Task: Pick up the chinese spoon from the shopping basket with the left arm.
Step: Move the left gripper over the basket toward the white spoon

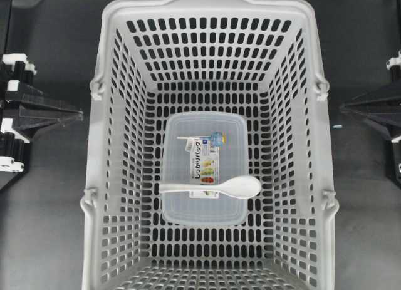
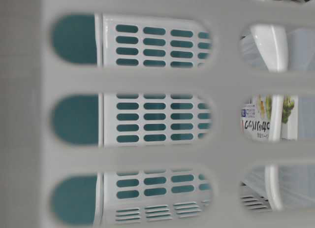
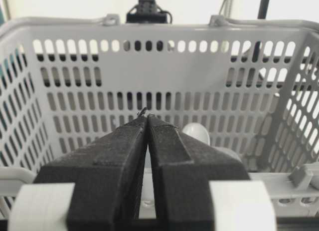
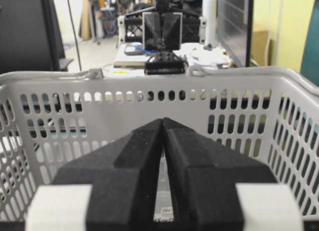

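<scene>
The chinese spoon lies flat on the lid of a clear plastic container on the floor of the shopping basket, bowl to the right, handle to the left. In the left wrist view its white bowl peeks out behind my left gripper, which is shut with nothing in it. That left gripper rests outside the basket's left wall. My right gripper sits outside the right wall, also shut and holding nothing.
The basket's high slotted walls stand between each gripper and the spoon. Through the slots at table level I see the container's label and the spoon. Dark tabletop surrounds the basket.
</scene>
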